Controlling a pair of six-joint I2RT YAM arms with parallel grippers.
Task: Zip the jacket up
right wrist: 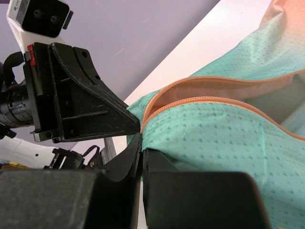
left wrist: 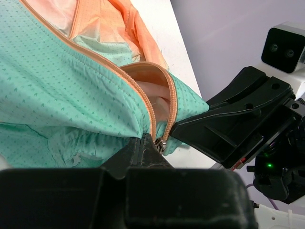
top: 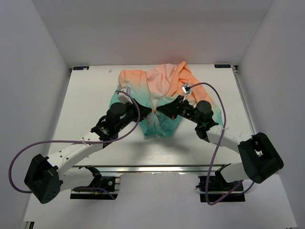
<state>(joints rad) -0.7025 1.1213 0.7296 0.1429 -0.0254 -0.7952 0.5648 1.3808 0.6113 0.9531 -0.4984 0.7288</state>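
In the top view, your thin, soft peach-to-teal hooded jacket [top: 143, 81] lies mid-way across the white table [top: 90, 100], hood toward 12 o'clock and teal hem toward 6. The left claw [top: 148, 111] and right claw [top: 160, 109] meet tip to tip at the hem's centre, probably so one anchors the cloth while the other works the zip. The small corner labels [top: 81, 67] at 11 and 1 o'clock are too small to read.

From the left wrist, your left claw is clenched at the foot of the orange zipper [left wrist: 172, 102], touching the small metal slider [left wrist: 159, 144]. The teeth above gape open, so the zipping looks barely begun.

From the right wrist, your right claw is pinched onto the teal hem beside the zipper's foot. No writing shows here.
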